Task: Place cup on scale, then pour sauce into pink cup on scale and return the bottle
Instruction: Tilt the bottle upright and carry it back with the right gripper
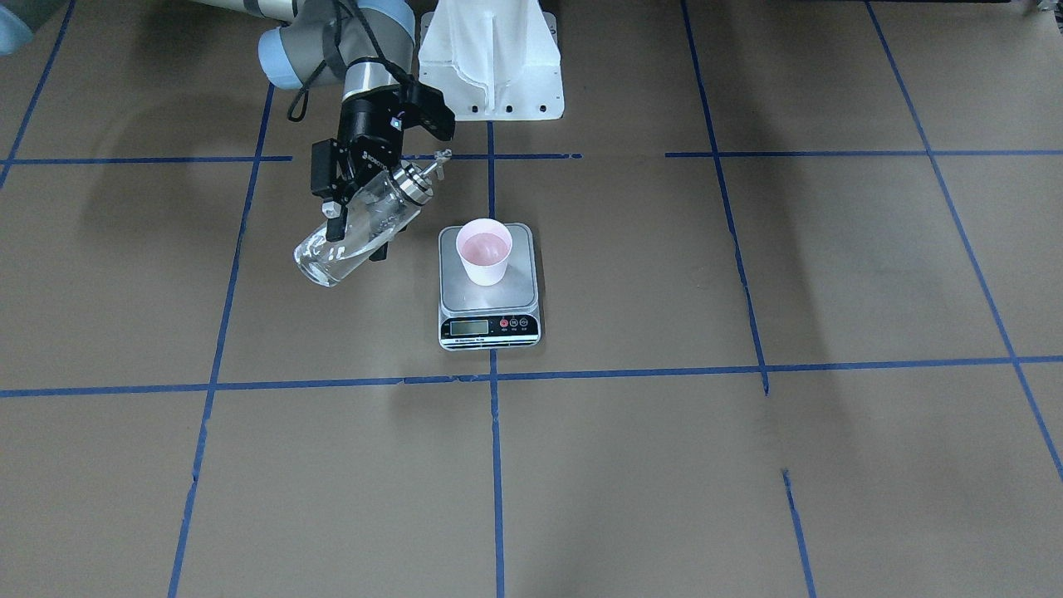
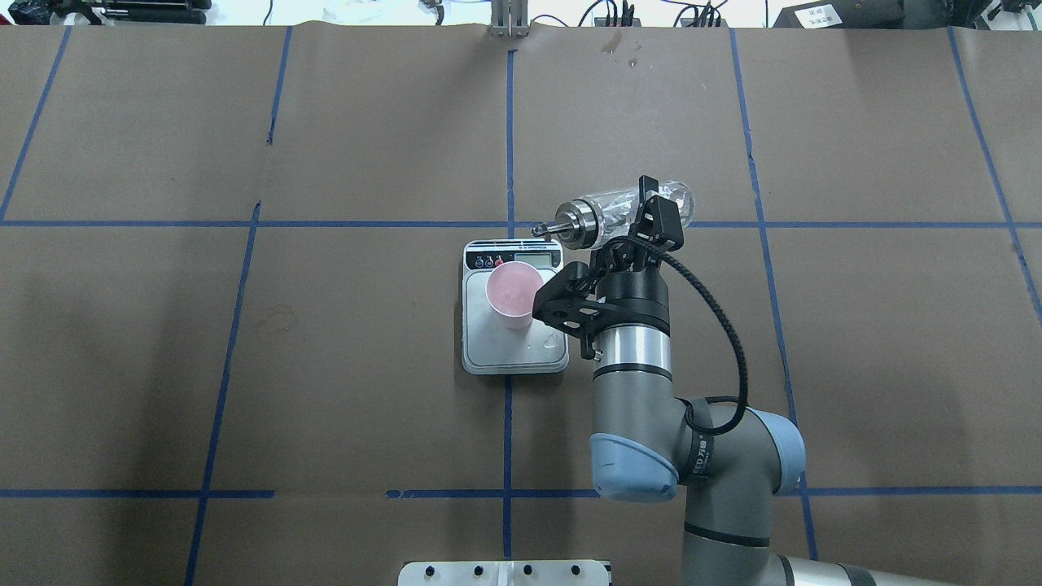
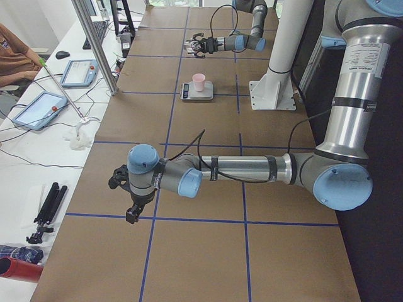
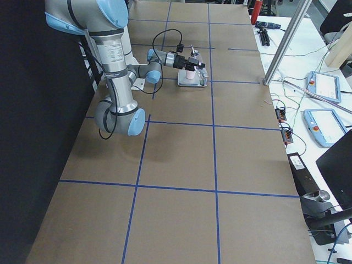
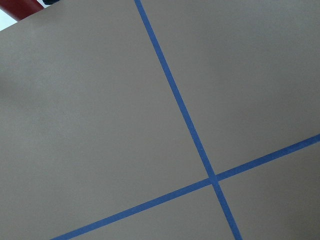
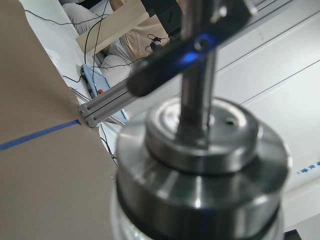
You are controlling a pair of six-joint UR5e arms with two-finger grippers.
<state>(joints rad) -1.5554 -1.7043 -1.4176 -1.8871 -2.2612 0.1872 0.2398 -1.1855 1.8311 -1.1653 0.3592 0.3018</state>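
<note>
Exterior left view: nearest the camera, the left arm is stretched low over the table (image 3: pixel 208 264), and the left gripper (image 3: pixel 132 212) is pointed down at the brown paper beside a blue tape line (image 3: pixel 189 219). Whether its jaws are open or closed cannot be told from this side view, and only paper and crossing tape are shown by the left wrist camera.

Farther along the table, the scale (image 2: pixel 521 354) is set flat astride a tape line, with its display strip turned away from the robot. The cup (image 2: pixel 513 291) is stood upright on about the middle of the platform, its rim open to the top.

Farther still, the right gripper (image 2: pixel 643 213) is held above the table beside the scale on the robot's right. Its jaws are closed around the glass body of the bottle (image 2: pixel 606 216), which is gripped at a slant, its spout end above its base. The spout is aimed toward the scale's side and is kept apart from the cup. Liquid cannot be made out in the bottle or the cup. The right wrist view is filled by the blurred metal collar (image 6: pixel 200 165).
</note>
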